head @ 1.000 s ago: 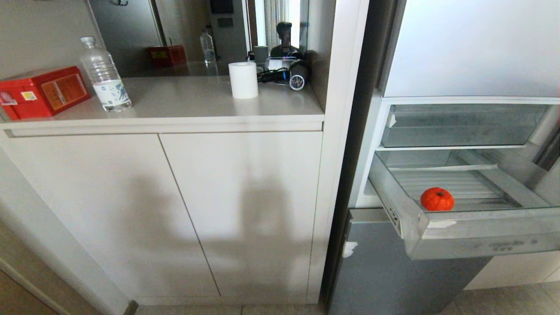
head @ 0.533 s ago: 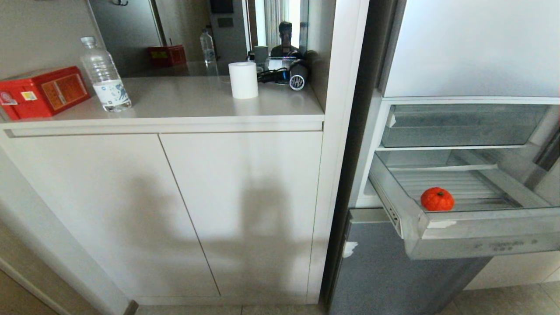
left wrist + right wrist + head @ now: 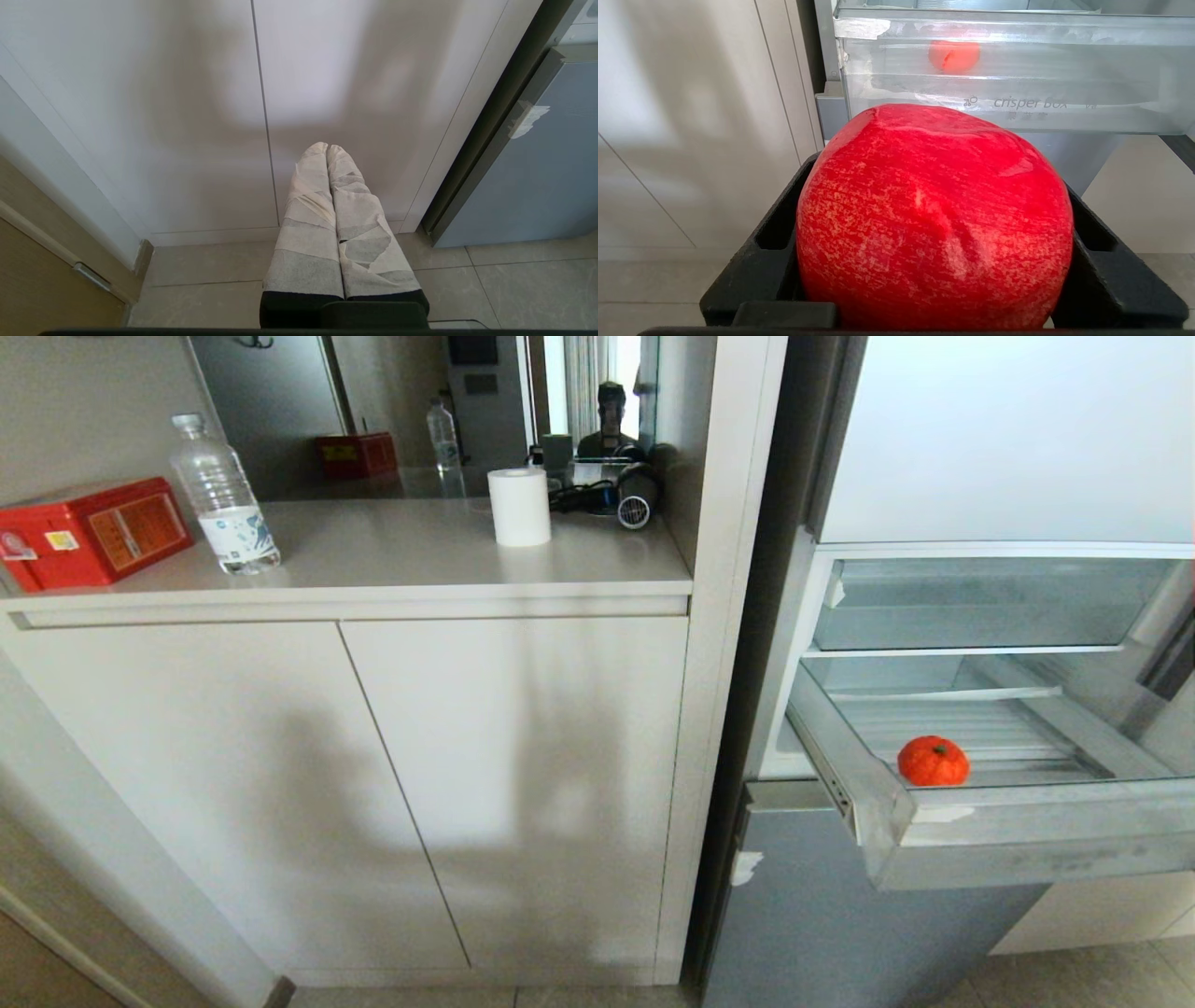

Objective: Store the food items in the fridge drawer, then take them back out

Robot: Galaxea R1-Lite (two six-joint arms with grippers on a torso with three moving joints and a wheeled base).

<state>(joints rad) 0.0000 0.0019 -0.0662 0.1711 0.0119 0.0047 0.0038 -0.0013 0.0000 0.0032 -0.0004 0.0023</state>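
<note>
A small orange-red pumpkin (image 3: 934, 761) lies on the ribbed floor of the pulled-out clear fridge drawer (image 3: 1027, 840), near its front lip. The right wrist view looks at that drawer front (image 3: 1017, 93) from below, with the pumpkin (image 3: 954, 55) blurred behind the frosted plastic. My right gripper (image 3: 934, 219) is shut on a big red apple (image 3: 934, 186) that fills the space between its black jaws. My left gripper (image 3: 327, 147) is shut and holds nothing, its tape-wrapped fingers pressed together low in front of the white cabinet doors. Neither arm shows in the head view.
A shorter clear bin (image 3: 980, 607) sits above the drawer, and the grey lower fridge door (image 3: 840, 924) below it. On the counter (image 3: 420, 560) at the left stand a red box (image 3: 89, 532), a water bottle (image 3: 222, 499), a paper roll (image 3: 519, 507) and a hair dryer (image 3: 635, 499).
Only a person's reflection in the mirror behind the counter has shifted slightly. The drawer, the pumpkin and both arms are still.
</note>
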